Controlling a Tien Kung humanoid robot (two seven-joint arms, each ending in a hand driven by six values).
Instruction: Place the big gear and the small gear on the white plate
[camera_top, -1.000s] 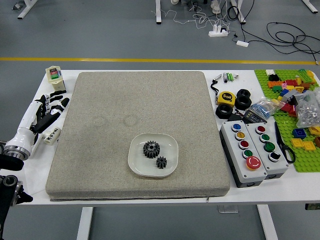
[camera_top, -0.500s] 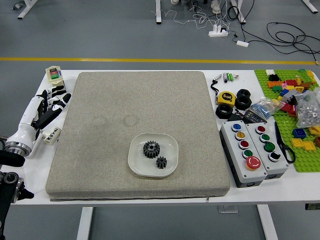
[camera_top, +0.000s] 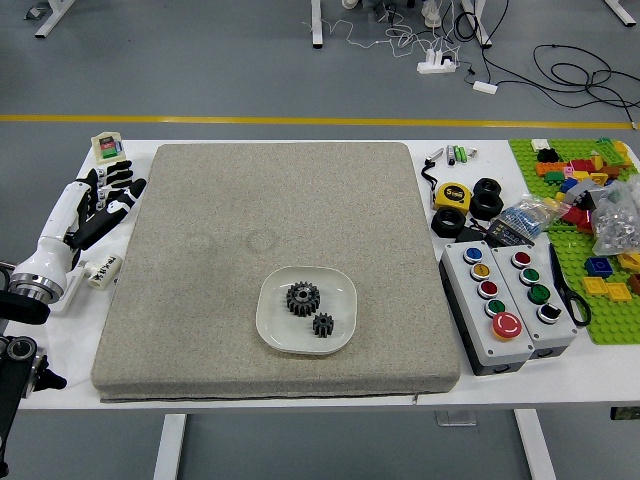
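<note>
My left hand (camera_top: 112, 205) is over the table's left side, beside the grey mat's left edge, fingers spread and holding nothing. The white plate (camera_top: 277, 333) lies on the front part of the mat, well to the right of the hand. On the plate sit the big gear (camera_top: 302, 298) and, just to its lower right, the small gear (camera_top: 323, 324), close together. Nothing touches either gear except the plate. No right hand shows in the picture.
The grey mat (camera_top: 220, 230) covers the middle of the table. Left of it are a white bottle (camera_top: 104, 271) and a cream box (camera_top: 108, 147). To the right stand a tape measure (camera_top: 453, 196), black rings, button boxes (camera_top: 488, 345), scissors and a green brick board (camera_top: 612, 325).
My left hand has shifted slightly up and to the right, and its fingers have spread a little. The plate and both gears have stayed put.
</note>
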